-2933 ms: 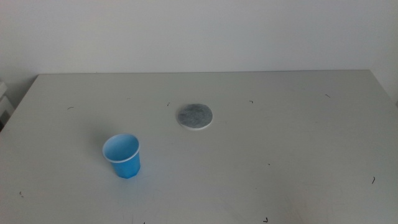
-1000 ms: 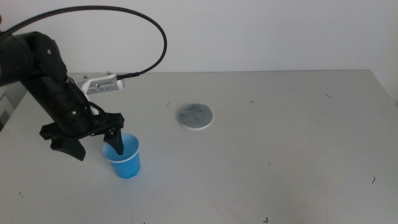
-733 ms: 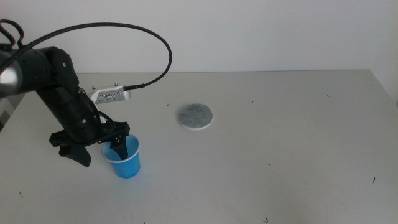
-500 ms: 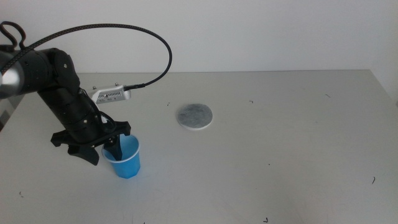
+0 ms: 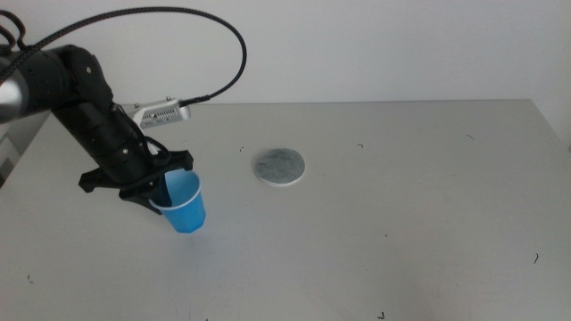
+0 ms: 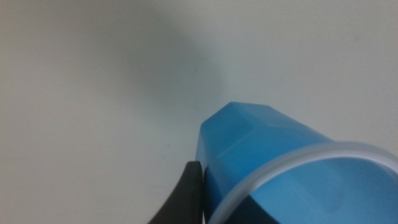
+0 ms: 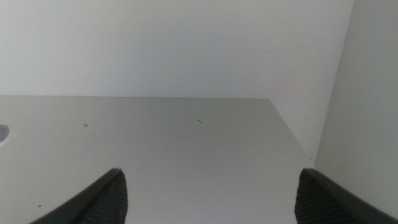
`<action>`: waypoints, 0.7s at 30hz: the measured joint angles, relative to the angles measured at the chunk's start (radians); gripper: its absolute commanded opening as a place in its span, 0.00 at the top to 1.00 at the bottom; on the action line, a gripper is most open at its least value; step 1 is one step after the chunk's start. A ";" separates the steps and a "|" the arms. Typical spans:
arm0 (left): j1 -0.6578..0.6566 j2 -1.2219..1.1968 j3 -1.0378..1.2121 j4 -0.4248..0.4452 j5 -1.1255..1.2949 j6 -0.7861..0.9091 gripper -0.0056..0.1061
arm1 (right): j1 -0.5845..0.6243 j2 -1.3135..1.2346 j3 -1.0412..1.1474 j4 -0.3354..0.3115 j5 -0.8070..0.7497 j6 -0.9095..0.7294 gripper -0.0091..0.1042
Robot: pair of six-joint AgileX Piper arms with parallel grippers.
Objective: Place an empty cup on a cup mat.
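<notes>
The blue cup [image 5: 184, 203] is held by its rim in my left gripper [image 5: 158, 188], one jaw inside it and one outside. The cup hangs slightly tilted just above the table at the left. In the left wrist view the cup [image 6: 280, 155] fills the lower right of the frame beside one dark finger [image 6: 185, 198]; the other jaw is hidden inside it. The cup looks empty. The cup mat [image 5: 279, 166] lies flat near the table's middle, to the right of the cup and farther back, with nothing on it. My right gripper [image 7: 211, 202] is open and empty, out of the middle view.
The grey table [image 5: 401, 196] holds only the cup mat and a few small dark specks. A white wall runs behind its far edge. The left arm's black cable [image 5: 223, 53] arcs above the table's left side.
My left gripper has closed on the cup's rim and lifted it a little up and to the right, tilting it. The mat has not moved.
</notes>
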 measured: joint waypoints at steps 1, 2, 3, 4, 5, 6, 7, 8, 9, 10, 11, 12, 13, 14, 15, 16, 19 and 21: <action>-0.003 0.000 -0.030 -0.003 0.022 -0.007 0.95 | 0.000 0.000 0.000 0.000 0.000 0.000 0.09; -0.008 0.003 -0.064 -0.004 0.041 -0.020 0.95 | 0.000 0.000 0.000 0.000 0.000 0.000 0.09; -0.015 0.008 -0.101 -0.002 0.055 -0.031 0.95 | 0.000 0.000 0.000 0.000 0.000 0.000 0.09; -0.026 0.016 -0.141 0.005 0.070 -0.048 0.95 | 0.000 0.000 0.000 0.000 0.000 0.000 0.09; -0.039 0.027 -0.182 0.018 0.083 -0.067 0.95 | 0.000 0.000 0.000 0.000 0.000 0.000 0.09; -0.053 0.039 -0.216 0.032 0.098 -0.089 0.95 | 0.000 0.000 0.000 0.000 0.000 0.000 0.09; -0.072 0.057 -0.260 0.050 0.113 -0.110 0.95 | 0.000 0.000 0.000 0.000 0.000 0.000 0.09; -0.093 0.077 -0.304 0.067 0.128 -0.128 0.95 | 0.000 0.000 0.000 0.000 0.000 0.000 0.09; -0.110 0.101 -0.341 0.082 0.141 -0.142 0.95 | 0.000 0.000 0.000 0.000 0.000 0.000 0.09; -0.131 0.127 -0.388 0.098 0.157 -0.154 0.95 | 0.000 0.000 0.000 0.000 0.000 0.000 0.09; -0.151 0.155 -0.436 0.111 0.171 -0.164 0.95 | 0.000 0.000 0.000 0.000 0.000 0.000 0.09; -0.169 0.178 -0.473 0.117 0.180 -0.171 0.95 | 0.000 0.000 0.000 0.000 0.000 0.000 0.09; -0.186 0.207 -0.520 0.120 0.189 -0.177 0.95 | 0.000 0.000 0.000 0.000 0.000 0.000 0.09; -0.201 0.237 -0.565 0.123 0.196 -0.184 0.95 | 0.000 0.000 0.000 0.000 0.000 0.000 0.09; -0.213 0.261 -0.609 0.123 0.200 -0.192 0.95 | 0.000 0.000 0.000 0.000 0.000 0.000 0.09; -0.225 0.291 -0.650 0.123 0.203 -0.198 0.95 | 0.000 0.000 0.000 0.000 0.000 0.000 0.09; -0.255 0.373 -0.762 0.126 0.208 -0.206 0.95 | 0.000 0.000 0.000 0.000 0.000 0.000 0.09; -0.271 0.426 -0.828 0.126 0.218 -0.213 0.95 | 0.000 0.000 0.000 0.000 0.000 0.000 0.09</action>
